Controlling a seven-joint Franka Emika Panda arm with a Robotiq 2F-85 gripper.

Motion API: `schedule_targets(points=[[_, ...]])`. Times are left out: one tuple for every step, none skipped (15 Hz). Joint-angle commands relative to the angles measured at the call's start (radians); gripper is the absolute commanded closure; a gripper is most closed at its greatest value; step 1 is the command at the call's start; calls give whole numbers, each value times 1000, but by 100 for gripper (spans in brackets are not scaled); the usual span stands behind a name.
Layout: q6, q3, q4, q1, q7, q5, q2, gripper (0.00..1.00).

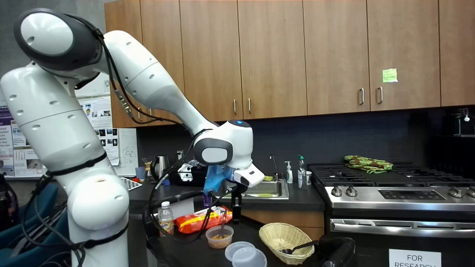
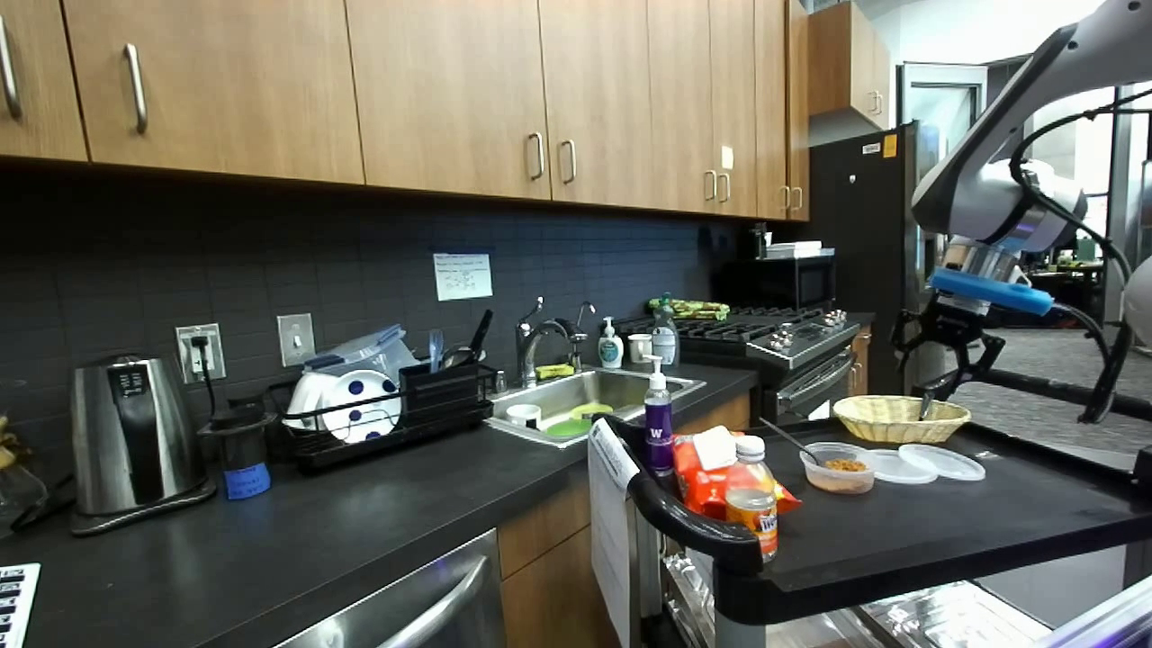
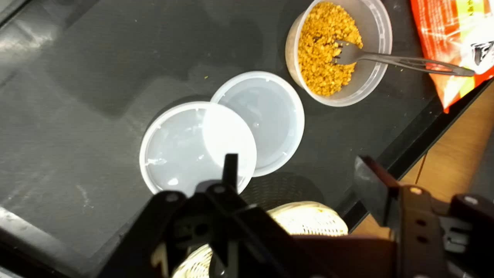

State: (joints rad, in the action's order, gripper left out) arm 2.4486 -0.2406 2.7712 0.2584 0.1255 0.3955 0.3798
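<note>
My gripper (image 3: pixel 296 164) stands open above the black cart top, its two fingers (image 3: pixel 230 170) wide apart with nothing between them. In an exterior view the gripper (image 2: pixel 945 364) hangs over the woven basket (image 2: pixel 886 432), apart from it. A dark spoon (image 1: pixel 305 245) rests in that basket. Two clear round lids overlap on the cart; the nearer lid (image 3: pixel 173 143) covers part of the farther lid (image 3: pixel 278 116). Beyond them, a clear tub (image 3: pixel 372 83) holds orange-yellow crumbs (image 3: pixel 322 77) and a grey fork (image 3: pixel 409 61). My gripper hides much of the basket in the wrist view.
A red and yellow bag (image 1: pixel 202 221), a capped bottle (image 1: pixel 166 218) and a purple pump bottle (image 2: pixel 659 427) stand at one end of the cart (image 2: pixel 1017 513). The cart has a black handle (image 2: pixel 693 531). Behind lie a sink (image 1: pixel 269 191) and a stove (image 1: pixel 386 196).
</note>
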Motion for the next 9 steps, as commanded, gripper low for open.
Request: schedule_targets(points=[[-47,32,9,-57,15,15,54,0],[-54,46,10,-78,17,20,59,0],[-61,59,8,-98,20,24,64,0],[-66,77,8,-116,27,23,68,0],[-67,97,8,-136,32,22,67,0],[-73,115,7,-153,35,16,68,0],[-76,131,7,-169,35,14,67,0],[-82,146,7,-182,37,9,69,0],[-83,167,6,-192,45,-6,66,0]])
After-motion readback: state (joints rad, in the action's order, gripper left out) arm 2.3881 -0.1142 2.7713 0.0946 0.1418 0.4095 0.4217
